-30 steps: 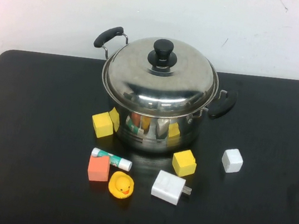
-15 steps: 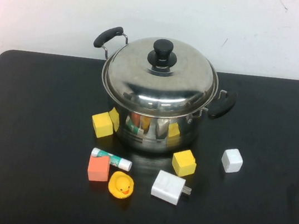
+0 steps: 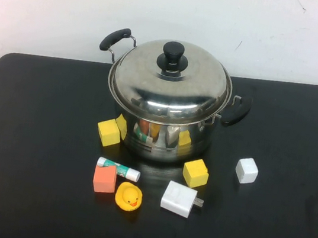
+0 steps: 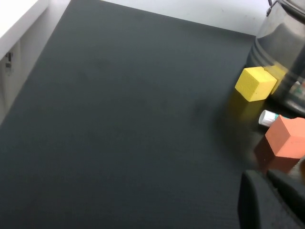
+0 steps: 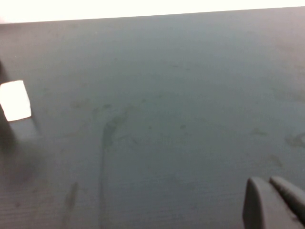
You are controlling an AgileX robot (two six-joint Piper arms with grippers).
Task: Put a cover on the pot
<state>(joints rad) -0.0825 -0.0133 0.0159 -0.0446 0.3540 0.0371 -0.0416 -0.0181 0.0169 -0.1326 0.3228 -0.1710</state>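
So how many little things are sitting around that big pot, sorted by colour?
Yellow: 3, two blocks and a rubber duck
White: 3, a cube, a charger, a glue stick
Orange: 1, a block
Total: 7

Both grippers sit off to the sides, away from the pot.

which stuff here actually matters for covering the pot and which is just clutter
Job:
- large shiny stainless-steel pot with black side handles
- domed steel lid with black knob, already on it
- left gripper and right gripper, seen only in wrist views, over bare black table

Lying about:
- two yellow cubes
- orange block
- glue stick
- rubber duck
- white charger
- white cube
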